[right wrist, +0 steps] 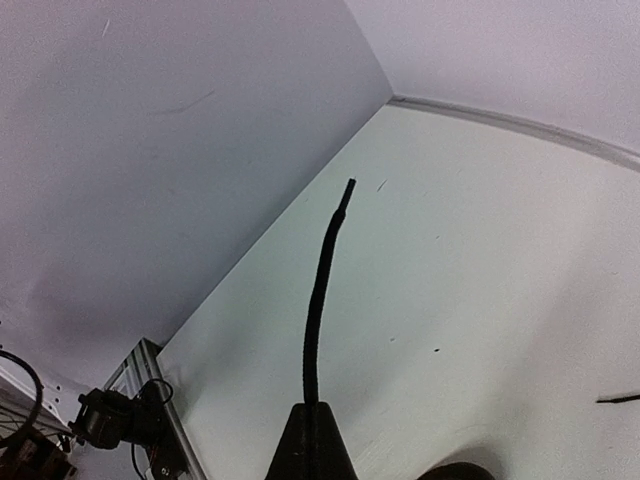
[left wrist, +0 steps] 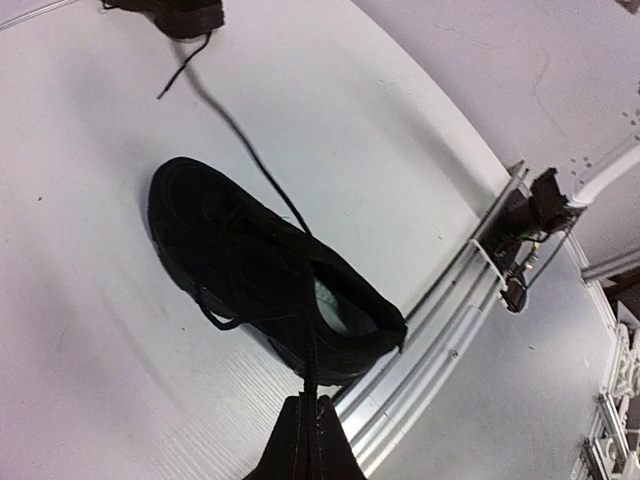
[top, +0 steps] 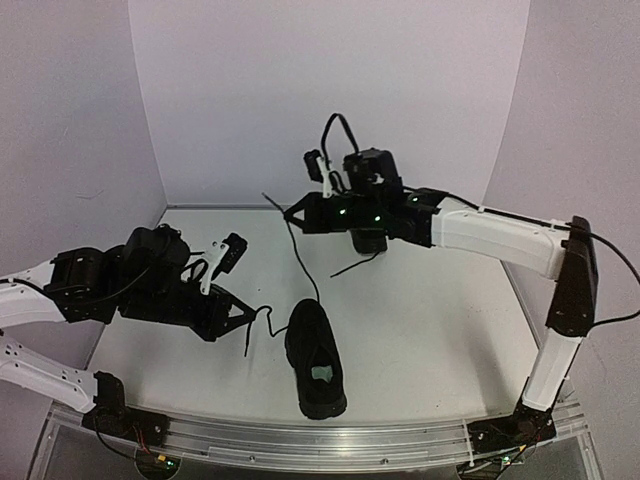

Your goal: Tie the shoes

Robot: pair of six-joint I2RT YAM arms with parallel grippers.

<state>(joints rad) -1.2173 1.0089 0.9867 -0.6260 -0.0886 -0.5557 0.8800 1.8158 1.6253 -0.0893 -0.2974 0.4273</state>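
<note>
Laces (right wrist: 318,300) (pinched) — left gripper (left wrist: 308,408); right gripper (right wrist: 310,412)

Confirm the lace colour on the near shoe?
Black lace, matching the all-black shoe; shows best in the left wrist view.

Even, diffuse light falls on the white surface (top: 420,300), casting only soft shadows. Wrist views bend straight lines toward the edges. The black shoe (left wrist: 230,260) shows little surface detail.

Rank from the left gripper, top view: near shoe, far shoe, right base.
From the left gripper:
1. Near shoe, just to its right.
2. Far shoe, back, under the right arm.
3. Right base, front right corner.
</note>
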